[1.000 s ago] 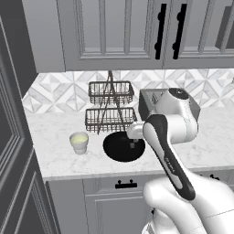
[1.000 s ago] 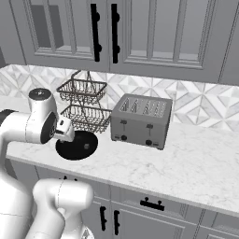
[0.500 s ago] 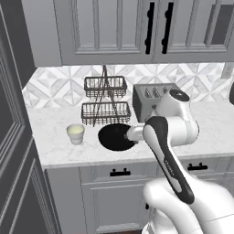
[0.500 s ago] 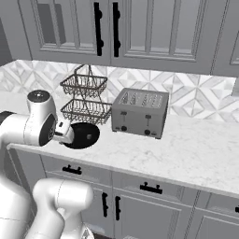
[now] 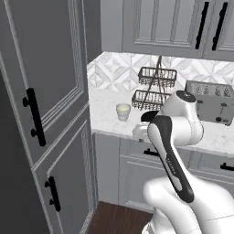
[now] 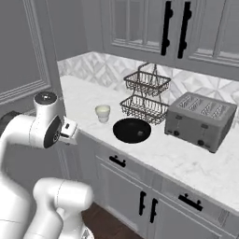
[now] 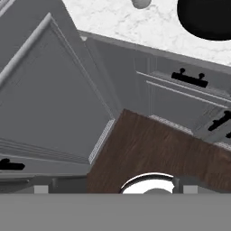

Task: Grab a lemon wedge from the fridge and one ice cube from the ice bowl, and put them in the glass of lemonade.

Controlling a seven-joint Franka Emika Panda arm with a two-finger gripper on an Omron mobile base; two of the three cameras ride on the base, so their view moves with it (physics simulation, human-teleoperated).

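From the left base view we look past a tall grey panelled cabinet point(image 5: 50, 91) with black handles to a white marble counter point(image 5: 103, 114), where the small pale tapered glass of lemonade point(image 5: 123, 111) stands beside a black two-tier wire basket rack point(image 5: 153, 89) and a silver four-slot toaster point(image 5: 212, 101). Our white arm folds low in front of the counter edge, seemingly tucked in for travel toward the fridge, which we judge lies further left.

From the right base view the wide, shallow black ice bowl point(image 6: 132, 130) sits just beside the glass of lemonade point(image 6: 102, 112), the pair set close presumably so an ice cube has a short way to go. The gripper point(image 6: 68, 130) hangs in front of and above the counter lip, touching nothing.

From the hand view we look down on dark wooden floor point(image 7: 153, 149), grey drawer fronts point(image 7: 180, 90) with black pulls, and the ice bowl's rim point(image 7: 205, 22) at the top. The fingertips are not clear here; we take the jaws as spread wide and empty. No lemon wedge can be made out yet.
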